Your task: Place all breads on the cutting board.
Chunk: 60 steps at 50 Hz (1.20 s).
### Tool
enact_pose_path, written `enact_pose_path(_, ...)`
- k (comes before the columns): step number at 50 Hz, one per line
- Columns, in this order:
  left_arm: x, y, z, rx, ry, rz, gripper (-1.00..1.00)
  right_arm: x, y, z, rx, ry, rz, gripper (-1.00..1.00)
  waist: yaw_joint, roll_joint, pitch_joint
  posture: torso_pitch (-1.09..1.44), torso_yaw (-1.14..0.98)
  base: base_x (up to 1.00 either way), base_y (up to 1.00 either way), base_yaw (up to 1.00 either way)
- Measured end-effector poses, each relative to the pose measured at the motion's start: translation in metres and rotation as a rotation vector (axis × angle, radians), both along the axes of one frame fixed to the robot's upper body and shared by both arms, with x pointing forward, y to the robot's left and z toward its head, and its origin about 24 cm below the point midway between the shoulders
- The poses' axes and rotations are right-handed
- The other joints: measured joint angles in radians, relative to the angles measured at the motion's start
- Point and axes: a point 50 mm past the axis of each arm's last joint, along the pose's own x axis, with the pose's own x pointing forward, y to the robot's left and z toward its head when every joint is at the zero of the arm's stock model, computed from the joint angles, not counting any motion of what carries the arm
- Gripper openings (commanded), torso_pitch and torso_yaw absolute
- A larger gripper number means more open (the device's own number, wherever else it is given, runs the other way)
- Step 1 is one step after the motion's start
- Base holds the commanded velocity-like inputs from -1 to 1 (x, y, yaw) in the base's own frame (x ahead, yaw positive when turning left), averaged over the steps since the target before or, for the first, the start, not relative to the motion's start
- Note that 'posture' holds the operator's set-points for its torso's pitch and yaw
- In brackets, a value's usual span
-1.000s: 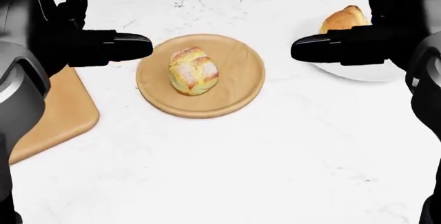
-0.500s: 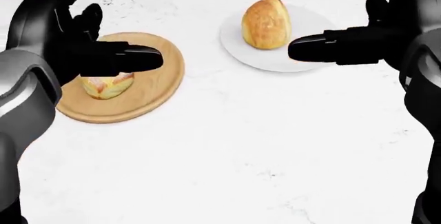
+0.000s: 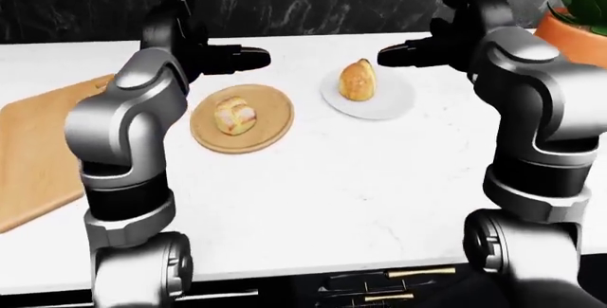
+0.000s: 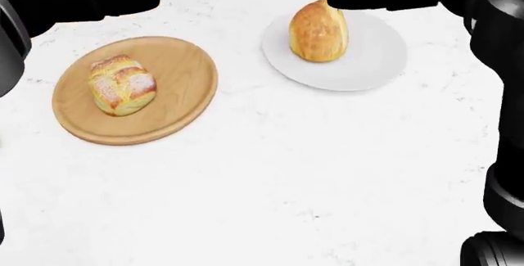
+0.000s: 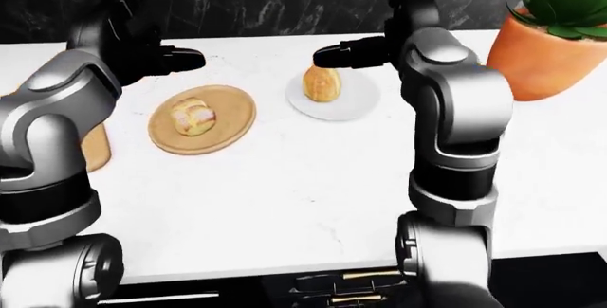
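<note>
Two breads sit on the white bench: a sugary roll (image 4: 121,85) on a round wooden plate (image 4: 184,63) and a pointy golden bun (image 4: 317,30) on a white plate (image 4: 373,54). Both look light and squashy, best held gently by the sides. The cutting board (image 3: 33,148) lies empty, far left. The left robot hand (image 3: 223,57) and right robot hand (image 3: 418,52) are spread, holding nothing. No writing shows.

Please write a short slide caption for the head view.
Two breads wait: roll on wooden plate, bun on white plate.

No readable txt, labels or nos. anywhere in view.
</note>
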Motion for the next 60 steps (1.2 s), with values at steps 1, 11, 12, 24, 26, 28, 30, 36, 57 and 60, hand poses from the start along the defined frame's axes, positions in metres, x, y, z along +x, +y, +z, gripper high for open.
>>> enact_pose_path(1, 0.001, 0.001, 0.002, 0.001, -0.004, 0.002, 1.00, 0.004, 0.001, 0.002, -0.002, 0.003, 0.001, 1.00, -0.001, 0.001, -0.001, 0.00, 0.00, 0.00, 0.00, 0.00)
enact_pose_path(11, 0.011, 0.007, 0.004, 0.006, 0.000, 0.020, 1.00, 0.047, 0.012, 0.004, -0.042, 0.051, 0.032, 1.00, -0.007, 0.006, -0.005, 0.00, 0.00, 0.00, 0.00, 0.00)
enact_pose_path(12, 0.011, 0.008, 0.003, 0.010, 0.000, 0.023, 1.00, 0.052, 0.015, 0.004, -0.052, 0.062, 0.054, 1.00, -0.008, 0.008, -0.005, 0.00, 0.00, 0.00, 0.00, 0.00)
enact_pose_path(24, 0.007, 0.006, -0.003, 0.010, 0.005, 0.005, 1.00, 0.084, 0.033, -0.013, -0.124, 0.119, 0.162, 1.00, -0.010, 0.017, -0.003, 0.00, 0.00, 0.00, 0.00, 0.00)
enact_pose_path(26, 0.007, 0.007, -0.004, 0.009, 0.008, 0.012, 1.00, 0.085, 0.032, -0.015, -0.131, 0.125, 0.154, 1.00, -0.011, 0.018, -0.003, 0.00, 0.00, 0.00, 0.00, 0.00)
enact_pose_path(28, 0.007, 0.007, -0.005, 0.009, 0.010, 0.015, 1.00, 0.086, 0.031, -0.017, -0.141, 0.131, 0.149, 1.00, -0.011, 0.017, -0.003, 0.00, 0.00, 0.00, 0.00, 0.00)
enact_pose_path(30, 0.007, 0.006, -0.005, 0.009, 0.011, 0.013, 1.00, 0.087, 0.031, -0.020, -0.148, 0.137, 0.148, 1.00, -0.011, 0.017, -0.003, 0.00, 0.00, 0.00, 0.00, 0.00)
enact_pose_path(36, 0.007, 0.005, -0.002, 0.007, 0.003, 0.010, 1.00, 0.089, 0.030, -0.029, -0.155, 0.150, 0.146, 1.00, -0.010, 0.018, -0.004, 0.00, 0.00, 0.00, 0.00, 0.00)
enact_pose_path(57, 0.006, 0.004, -0.008, 0.004, 0.013, 0.003, 1.00, 0.092, 0.033, -0.049, -0.151, 0.133, 0.126, 0.72, -0.008, 0.017, -0.007, 0.00, 0.00, 0.00, 0.00, 0.00)
enact_pose_path(60, 0.004, 0.004, -0.008, 0.002, 0.009, 0.003, 1.00, 0.092, 0.033, -0.054, -0.154, 0.141, 0.122, 0.75, -0.007, 0.018, -0.007, 0.00, 0.00, 0.00, 0.00, 0.00)
